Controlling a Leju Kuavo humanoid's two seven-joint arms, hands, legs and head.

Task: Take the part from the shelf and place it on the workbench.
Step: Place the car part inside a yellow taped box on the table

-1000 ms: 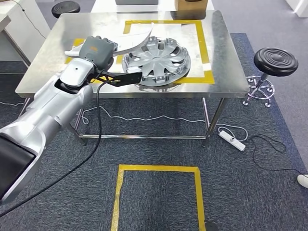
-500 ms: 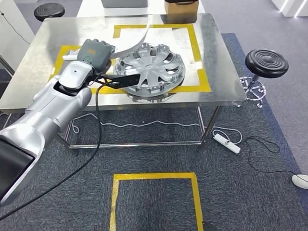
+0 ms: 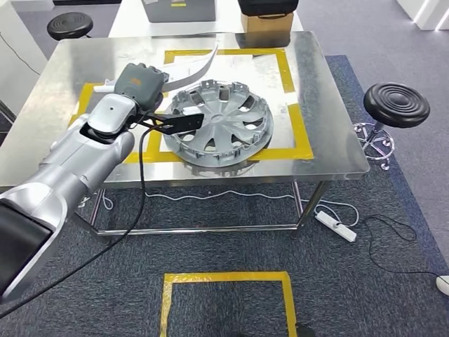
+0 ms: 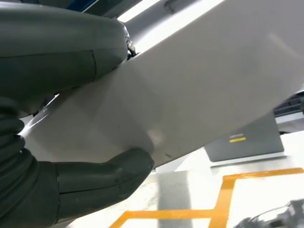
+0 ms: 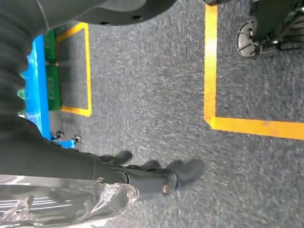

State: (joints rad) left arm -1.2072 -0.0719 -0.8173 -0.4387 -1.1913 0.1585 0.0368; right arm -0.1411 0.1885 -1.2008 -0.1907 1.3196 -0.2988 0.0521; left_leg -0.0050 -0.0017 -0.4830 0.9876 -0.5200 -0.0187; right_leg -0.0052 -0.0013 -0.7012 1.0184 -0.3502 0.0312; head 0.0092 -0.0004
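Note:
My left hand (image 3: 139,84) grips a long, curved white part (image 3: 197,65) above the left half of the steel workbench (image 3: 328,130). In the left wrist view the thumb and fingers (image 4: 100,183) clamp the white part (image 4: 201,80) from both sides. A silver hubcap (image 3: 219,123) lies on the workbench inside a yellow tape rectangle (image 3: 299,119), just right of that hand. The black bracket at my left wrist reaches over the hubcap's left rim. My right hand (image 5: 143,178) hangs over grey carpet with its fingers stretched out, holding nothing.
A black stool (image 3: 396,104) stands right of the workbench and another (image 3: 66,26) at its far left corner. A cardboard box (image 3: 267,21) and a grey case (image 3: 179,10) sit behind it. A power strip (image 3: 337,226) and cables lie underneath. Yellow tape (image 3: 227,277) marks the floor.
The whole picture has shifted, so the camera has moved and the workbench now sits lower and nearer. My left hand still holds the white part, a little further over the table.

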